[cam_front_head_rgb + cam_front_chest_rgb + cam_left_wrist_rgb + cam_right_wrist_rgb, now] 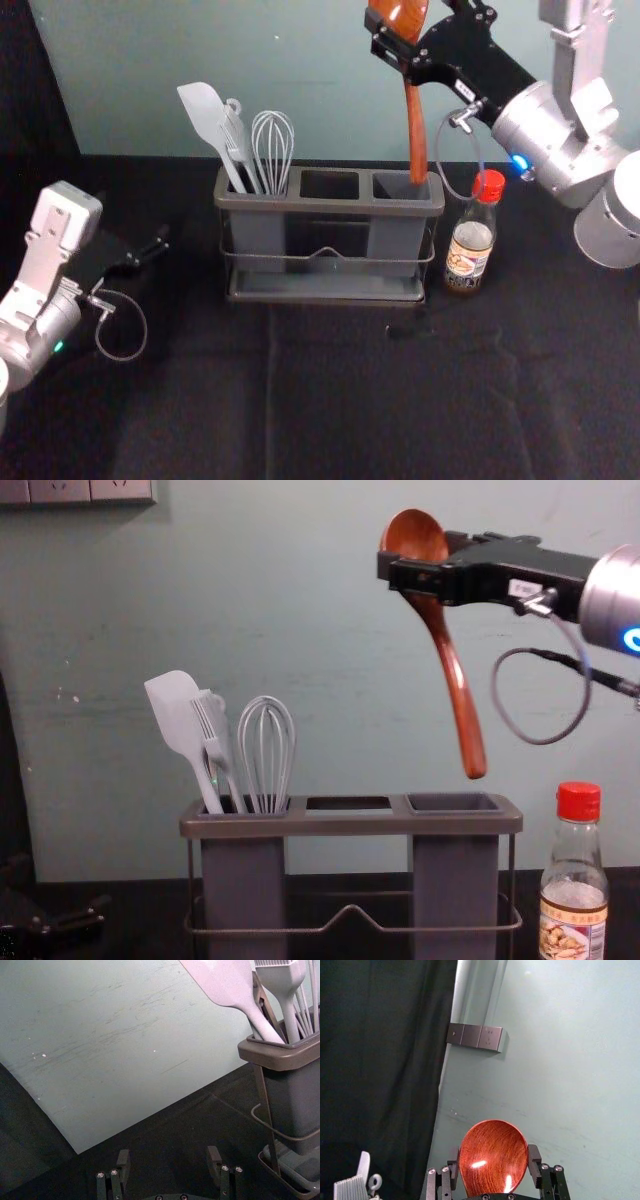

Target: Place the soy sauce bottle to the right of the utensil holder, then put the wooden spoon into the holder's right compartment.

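High over the holder's right side, my right gripper (400,52) is shut on the wooden spoon (417,130) near its bowl; the handle points down. In the chest view the handle tip of the spoon (462,700) hangs just above the right compartment (455,803). The right wrist view shows the spoon's bowl (493,1160) between the fingertips of the right gripper (493,1162). The soy sauce bottle (472,240) stands upright right of the utensil holder (328,205). My left gripper (150,252) is parked at the left; in its wrist view the left gripper (168,1162) is open and empty.
A spatula (206,118), a brush (215,742) and a whisk (272,150) stand in the holder's left compartment. Behind the table rises a pale wall (330,610), with a socket strip (475,1037) on it. Black cloth (330,390) covers the table.
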### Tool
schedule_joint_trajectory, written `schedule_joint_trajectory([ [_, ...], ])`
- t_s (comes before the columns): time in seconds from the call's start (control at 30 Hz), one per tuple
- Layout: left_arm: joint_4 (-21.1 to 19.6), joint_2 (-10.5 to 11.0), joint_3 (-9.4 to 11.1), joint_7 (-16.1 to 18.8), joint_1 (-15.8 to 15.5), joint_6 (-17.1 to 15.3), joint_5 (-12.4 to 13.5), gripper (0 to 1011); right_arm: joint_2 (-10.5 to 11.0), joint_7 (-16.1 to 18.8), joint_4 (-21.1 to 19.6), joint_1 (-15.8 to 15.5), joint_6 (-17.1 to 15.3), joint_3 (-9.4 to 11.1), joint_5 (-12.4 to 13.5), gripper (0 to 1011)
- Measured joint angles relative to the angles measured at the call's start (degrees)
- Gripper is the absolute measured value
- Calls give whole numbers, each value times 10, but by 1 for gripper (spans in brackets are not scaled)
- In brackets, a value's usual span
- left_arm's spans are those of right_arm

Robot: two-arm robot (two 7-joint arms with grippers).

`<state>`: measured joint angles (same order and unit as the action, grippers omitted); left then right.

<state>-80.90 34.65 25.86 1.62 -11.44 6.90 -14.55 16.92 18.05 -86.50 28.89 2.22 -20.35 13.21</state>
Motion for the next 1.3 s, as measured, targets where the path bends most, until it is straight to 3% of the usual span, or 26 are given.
schedule_joint_trajectory([
  [0.2,0,0,0,0,0,0,0,1005,-22,0,40,16,28,-9,-28,840],
  [0.5,0,0,0,0,0,0,0,1005,-40,-4,66,17,55,-11,-57,840],
  [0.93,0,0,0,0,0,0,0,1005,-45,-8,54,-15,72,2,-80,840],
  [1.3,0,0,0,0,0,0,0,1005,-43,0,53,-39,83,9,-79,840],
])
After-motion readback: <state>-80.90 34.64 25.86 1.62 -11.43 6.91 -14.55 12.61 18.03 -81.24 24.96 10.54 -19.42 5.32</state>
